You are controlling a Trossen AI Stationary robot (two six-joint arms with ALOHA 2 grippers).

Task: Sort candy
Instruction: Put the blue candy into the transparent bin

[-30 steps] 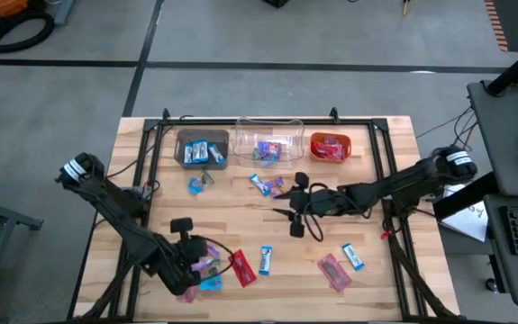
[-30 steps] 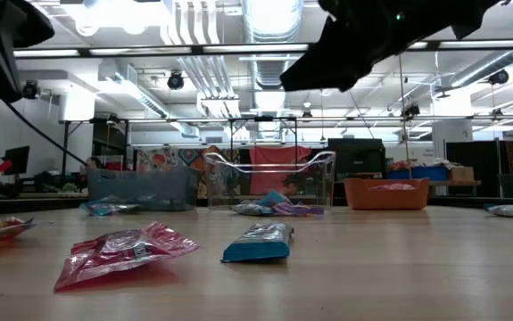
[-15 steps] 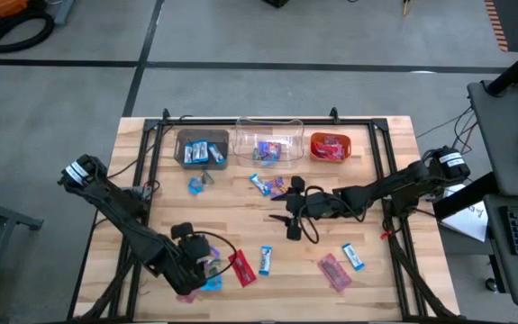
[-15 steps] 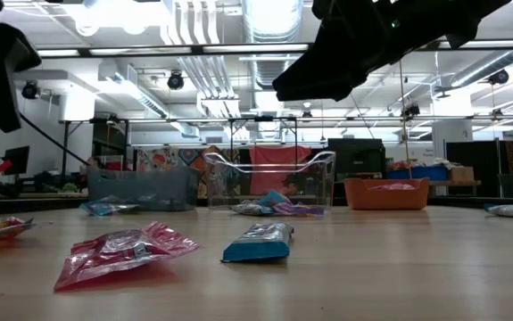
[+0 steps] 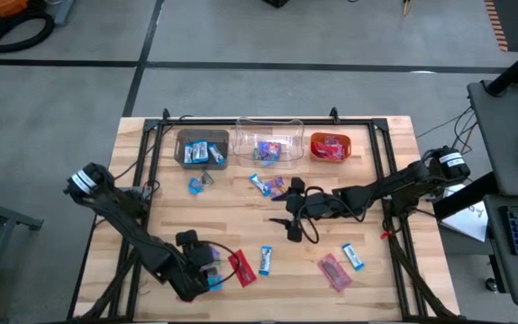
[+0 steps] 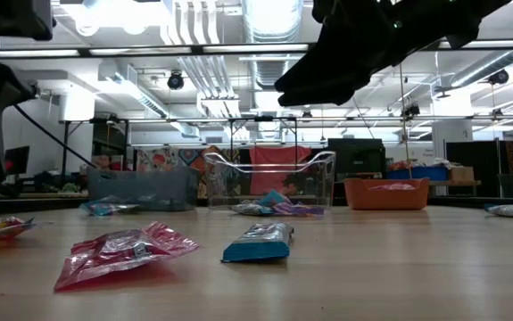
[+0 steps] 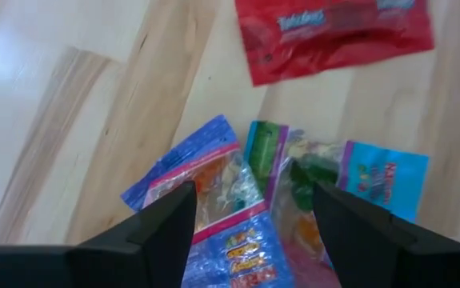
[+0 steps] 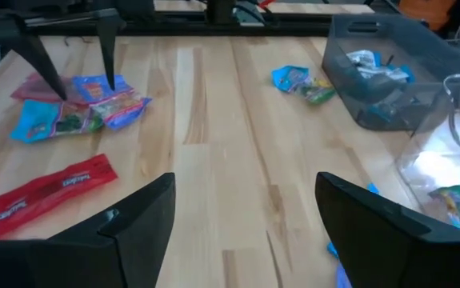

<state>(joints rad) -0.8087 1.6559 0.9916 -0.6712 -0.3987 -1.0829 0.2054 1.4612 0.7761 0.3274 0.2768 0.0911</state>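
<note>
While both tools stand released, the left tool [image 7: 250, 232] hangs over a small candy pile [image 7: 238, 200] near the surface's [image 5: 240, 216] front; the right tool [image 5: 293, 209] hovers mid-surface, empty.

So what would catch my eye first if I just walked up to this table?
Probably the three bins in a row at the table's far edge: a dark grey bin, a clear bin and an orange bin, each holding candy. Then the left gripper, open right over a small heap of bright wrappers at the near left, while the open right gripper hovers mid-table.
</note>
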